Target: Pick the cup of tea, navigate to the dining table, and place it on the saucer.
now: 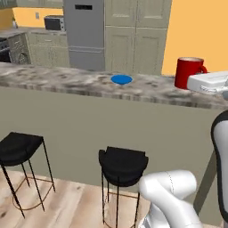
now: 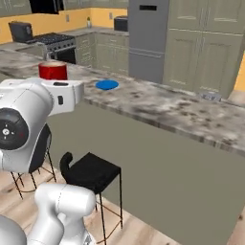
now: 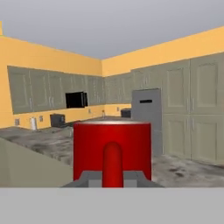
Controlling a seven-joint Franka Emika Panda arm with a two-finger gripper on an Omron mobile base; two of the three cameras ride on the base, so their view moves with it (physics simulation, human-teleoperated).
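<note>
The cup of tea (image 1: 189,71) is a glossy red mug held over the right part of the dining table (image 1: 67,83), a long speckled marble top with a plain beige-grey front. My gripper (image 1: 199,79) is shut on its looped handle. In the hand view the cup (image 3: 111,142) stands close ahead, with my gripper (image 3: 112,178) shut around its handle. The saucer (image 1: 121,79), a flat blue disc, lies on the table left of the cup. From the right base view the cup (image 2: 52,71) shows behind my hand, and the saucer (image 2: 106,84) sits a short way to its right.
Two black bar stools (image 1: 20,148) (image 1: 122,165) stand in front of the table. A grey fridge (image 1: 84,33) and tall beige cabinets (image 1: 133,35) line the far wall. A small grey object (image 2: 210,96) lies on the table's far right. A stove (image 2: 52,40) stands at the back left.
</note>
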